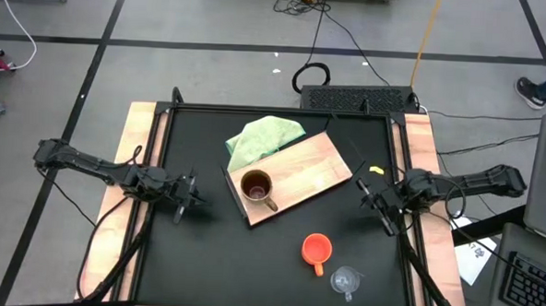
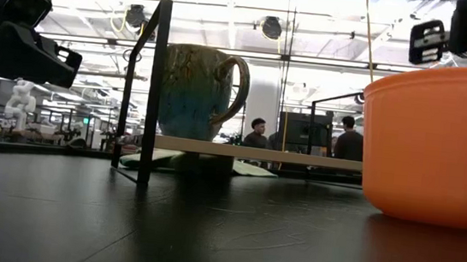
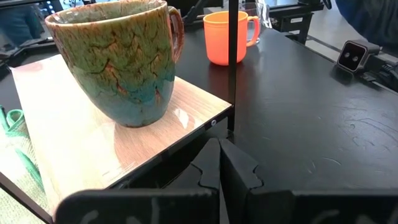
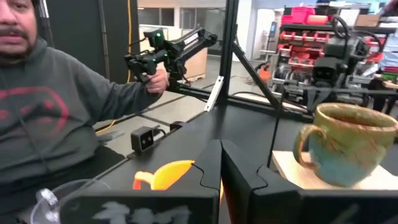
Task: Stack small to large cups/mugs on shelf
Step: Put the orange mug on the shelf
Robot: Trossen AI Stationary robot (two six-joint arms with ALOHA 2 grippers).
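Observation:
The brown mug point(image 1: 257, 187) stands upright on the near left end of the shelf point(image 1: 309, 168), a light wooden board lying aslant mid-table. The orange cup point(image 1: 316, 250) and the clear glass cup point(image 1: 345, 283) stand on the black table toward the near right, apart from each other. My left gripper point(image 1: 190, 197) hovers shut to the left of the mug point(image 3: 115, 62), its fingers pointing at it. My right gripper point(image 1: 371, 196) hovers shut to the right of the shelf and holds nothing; its wrist view shows the mug point(image 4: 348, 146) and the orange cup point(image 4: 171, 174) ahead.
A light green cloth point(image 1: 262, 139) lies crumpled at the shelf's far left edge, partly under it. A black frame point(image 2: 153, 89) runs around the table, with an upright post near the mug. A small camera point(image 4: 144, 139) sits at the near edge. A person point(image 4: 43, 112) sits beyond the table.

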